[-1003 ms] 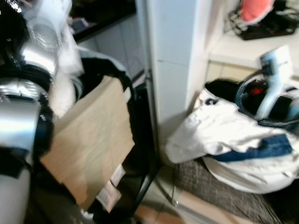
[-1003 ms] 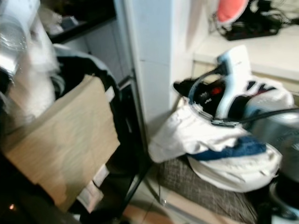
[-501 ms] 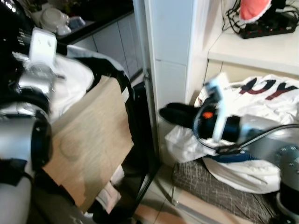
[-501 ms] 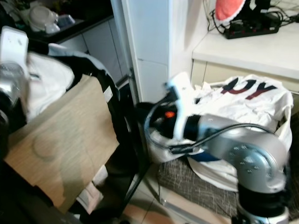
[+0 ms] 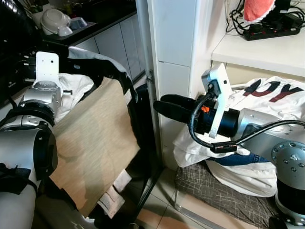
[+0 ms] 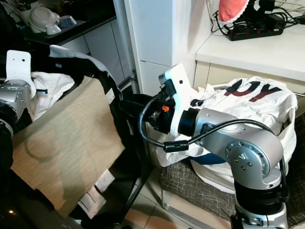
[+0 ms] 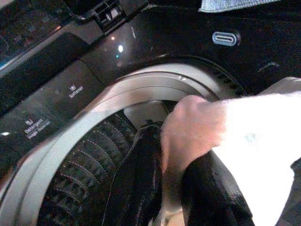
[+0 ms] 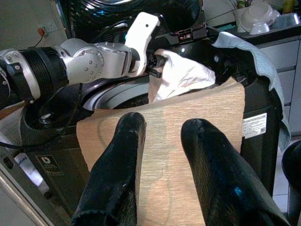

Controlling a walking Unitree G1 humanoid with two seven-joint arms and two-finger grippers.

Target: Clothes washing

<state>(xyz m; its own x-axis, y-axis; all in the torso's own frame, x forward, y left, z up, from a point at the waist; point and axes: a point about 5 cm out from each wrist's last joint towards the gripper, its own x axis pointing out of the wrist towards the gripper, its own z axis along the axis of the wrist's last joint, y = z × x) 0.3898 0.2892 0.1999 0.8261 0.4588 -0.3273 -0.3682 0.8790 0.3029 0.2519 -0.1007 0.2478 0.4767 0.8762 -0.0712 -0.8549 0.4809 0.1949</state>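
At my far left, my left gripper [image 7: 164, 188] hangs over the washing machine [image 7: 56, 155] drum, its fingers closed on a white garment [image 5: 71, 88] bunched at the opening. The cloth is light, soft and limp; judged from this, it will drape and snag on the rim, so a hold on a thick fold suits best. A beige cloth [image 5: 90, 143] lies down the machine's front. Further right, my right gripper [image 5: 164, 106] reaches out level in front of the white cabinet [image 5: 176, 47], fingers parted a little, holding and touching nothing. At far right, a heap of clothes fills the laundry basket [image 5: 248, 174], a printed white shirt [image 5: 267, 95] on top.
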